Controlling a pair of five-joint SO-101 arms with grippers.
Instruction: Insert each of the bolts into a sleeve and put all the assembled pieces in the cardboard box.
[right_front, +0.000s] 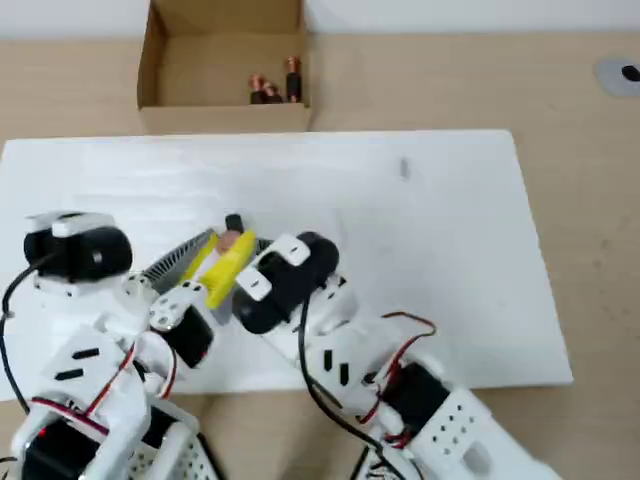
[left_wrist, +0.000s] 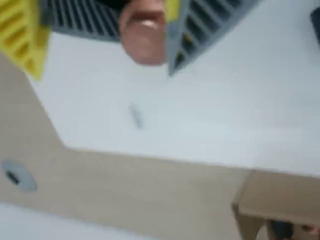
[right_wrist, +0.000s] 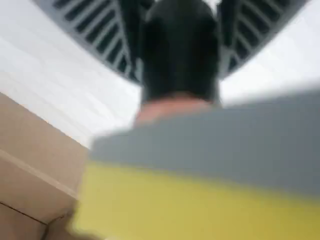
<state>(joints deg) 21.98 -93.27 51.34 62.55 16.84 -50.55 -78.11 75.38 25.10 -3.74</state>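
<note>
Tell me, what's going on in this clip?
Both arms are working together over the white board. The left gripper holds a copper bolt. The right gripper holds a black sleeve at the bolt's end, apparently mid-insertion. A few assembled pieces already lie in the cardboard box.

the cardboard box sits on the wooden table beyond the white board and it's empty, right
Wrong on one point: the cardboard box is not empty. The high view shows a few copper and black assembled pieces lying near its right wall. It does sit on the wooden table beyond the white board.
</note>
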